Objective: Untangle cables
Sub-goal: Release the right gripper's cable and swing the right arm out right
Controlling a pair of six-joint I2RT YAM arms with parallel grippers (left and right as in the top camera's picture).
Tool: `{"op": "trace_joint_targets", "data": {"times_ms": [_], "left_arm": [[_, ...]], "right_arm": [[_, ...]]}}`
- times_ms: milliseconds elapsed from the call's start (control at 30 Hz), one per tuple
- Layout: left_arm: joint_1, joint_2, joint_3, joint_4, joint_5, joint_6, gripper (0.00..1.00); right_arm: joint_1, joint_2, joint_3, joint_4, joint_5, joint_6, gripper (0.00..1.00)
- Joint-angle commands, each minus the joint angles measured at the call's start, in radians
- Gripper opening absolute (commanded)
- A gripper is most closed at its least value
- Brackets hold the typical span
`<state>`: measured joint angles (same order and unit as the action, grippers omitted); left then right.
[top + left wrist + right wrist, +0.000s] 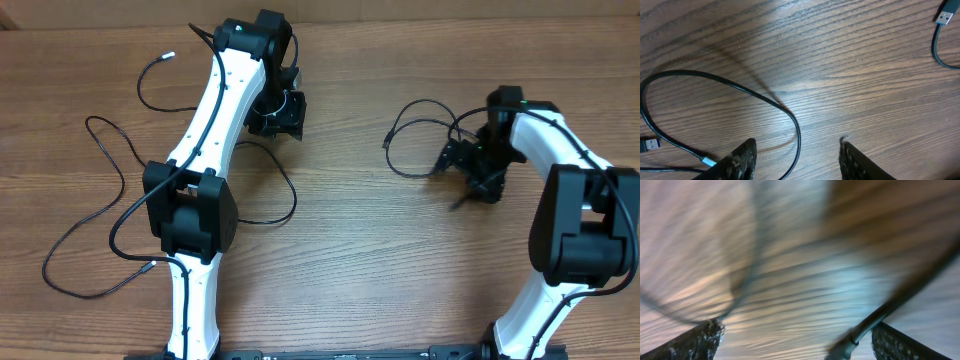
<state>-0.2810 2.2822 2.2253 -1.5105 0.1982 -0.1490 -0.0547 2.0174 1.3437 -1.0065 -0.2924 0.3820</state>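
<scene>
Thin black cables lie spread over the wooden table. One cable [268,212] loops below my left gripper [280,118]. In the left wrist view its strand [740,90] runs down between the open fingers [742,159] untouched, and the left gripper [797,156] holds nothing. A silver USB plug [944,17] lies far right. Another cable [415,140] curls beside my right gripper [468,178]. The right wrist view is blurred. There the right gripper [800,340] stands wide open, and a cable's plug end [855,339] slants close to the right finger, with no grip visible.
A long cable [75,235] snakes along the table's left side, and a shorter one with a silver tip [165,58] curls at the back left. The arm bases [190,330] stand at the front edge. Another plug [650,145] lies left of the left fingers.
</scene>
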Motion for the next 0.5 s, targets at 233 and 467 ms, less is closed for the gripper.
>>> {"op": "trace_joint_targets", "data": {"times_ms": [233,467], "left_arm": [[-0.001,0.001,0.006,0.0,0.001,0.015,0.53],[-0.006,0.001,0.006,0.004,0.002,0.016,0.43]], "right_arm": [[0.146,0.068,-0.051,0.196,-0.208,-0.011,0.96],[0.138,0.062,-0.026,0.162,-0.301,-0.047,0.94]]}}
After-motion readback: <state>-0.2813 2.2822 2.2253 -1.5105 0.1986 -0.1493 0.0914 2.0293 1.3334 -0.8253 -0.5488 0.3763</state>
